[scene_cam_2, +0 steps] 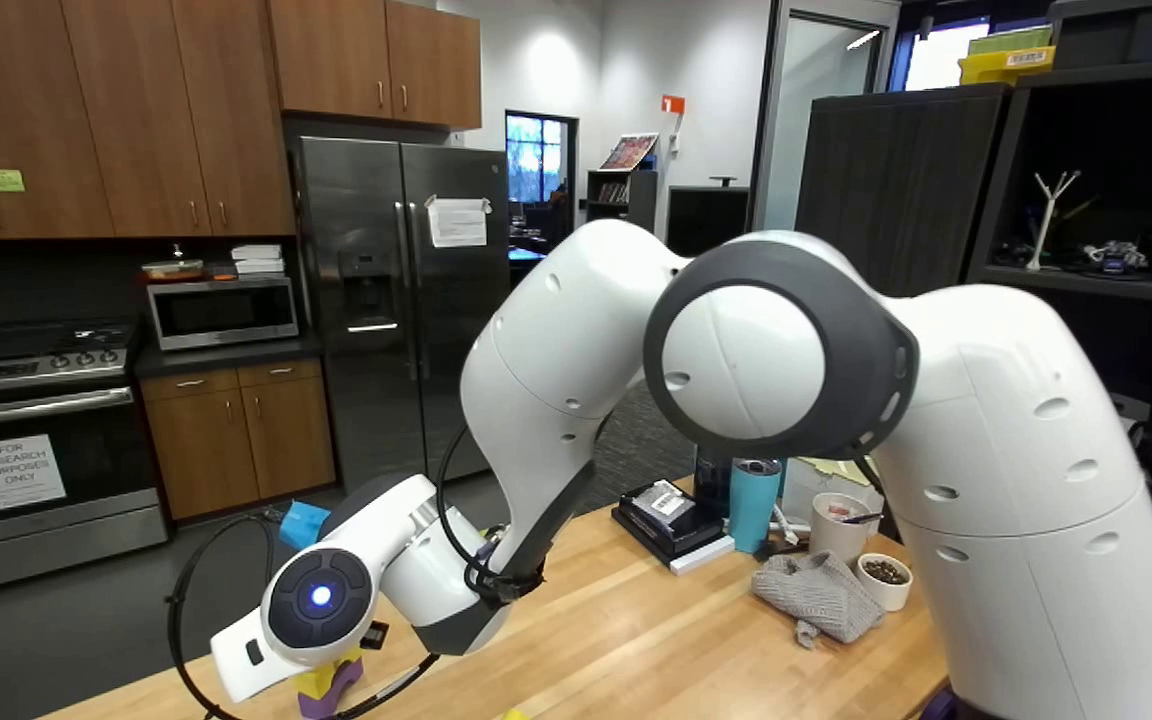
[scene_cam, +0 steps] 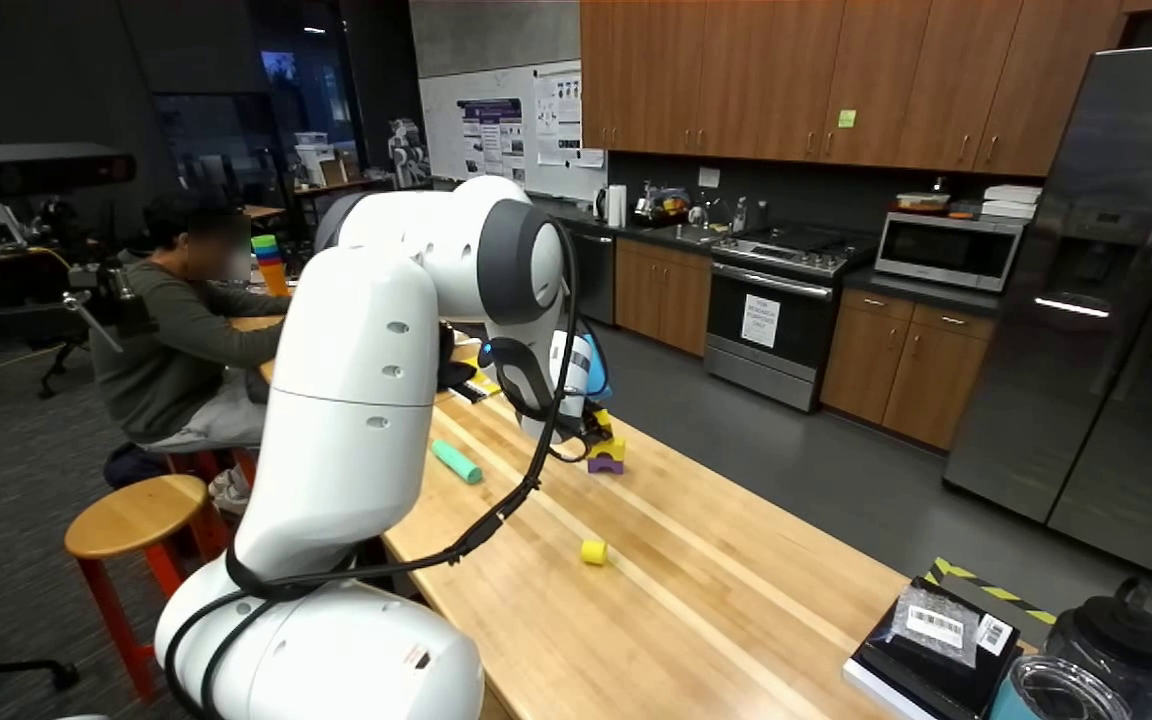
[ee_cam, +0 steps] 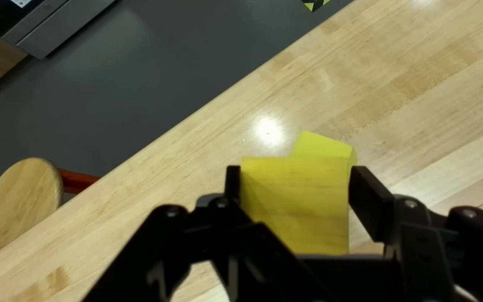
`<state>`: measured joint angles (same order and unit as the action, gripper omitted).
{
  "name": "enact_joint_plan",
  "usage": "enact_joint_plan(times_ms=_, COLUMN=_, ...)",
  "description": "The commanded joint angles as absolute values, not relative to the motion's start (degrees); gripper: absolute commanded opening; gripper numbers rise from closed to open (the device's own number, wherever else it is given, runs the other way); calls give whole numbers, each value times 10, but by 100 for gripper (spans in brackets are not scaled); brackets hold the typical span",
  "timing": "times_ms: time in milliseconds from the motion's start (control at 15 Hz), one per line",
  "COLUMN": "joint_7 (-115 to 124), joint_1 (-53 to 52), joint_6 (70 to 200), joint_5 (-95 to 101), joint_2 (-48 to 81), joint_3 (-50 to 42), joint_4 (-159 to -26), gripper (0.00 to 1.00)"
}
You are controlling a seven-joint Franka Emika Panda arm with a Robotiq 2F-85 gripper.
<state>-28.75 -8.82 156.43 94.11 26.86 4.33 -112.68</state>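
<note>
Room: lab kitchen, steel fridge [scene_cam: 1046, 400] and stove [scene_cam: 799, 325] beyond the work area, a person [scene_cam: 186, 320] seated off to one side. Worktop [scene_cam: 716, 580]: pale striped wood; at one end a black box [scene_cam_2: 698, 532], a grey cloth [scene_cam_2: 821, 595] and a blue tumbler [scene_cam_2: 752, 505]. End effector [ee_cam: 295, 180]: jaws part-way apart, gripping a yellow block [ee_cam: 296, 201] by two opposite sides. Green cylinder [scene_cam: 456, 462] lies well apart from it. Near the worktop edge, a purple arch [scene_cam: 606, 466] with a yellow arch [scene_cam: 613, 449] on top; judged placed. Held yellow block is just above these; contact below cannot be told. Judged left: seating and release, since the grip is not yet loosened. Smallest, a yellow cylinder [scene_cam: 593, 552] lies loose; its part in the work is unclear.
</note>
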Motion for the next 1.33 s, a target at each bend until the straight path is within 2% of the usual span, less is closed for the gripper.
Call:
enact_joint_plan(times_ms=0, joint_7=-301, joint_1=-77, joint_6=1575, joint_5=939, joint_2=276, joint_3=52, joint_4=-1108, gripper=39)
enact_joint_plan(times_ms=1267, joint_7=-302, joint_1=-67, joint_6=1585, joint_5=939, joint_2=275, joint_3=50, joint_4=-1105, gripper=39)
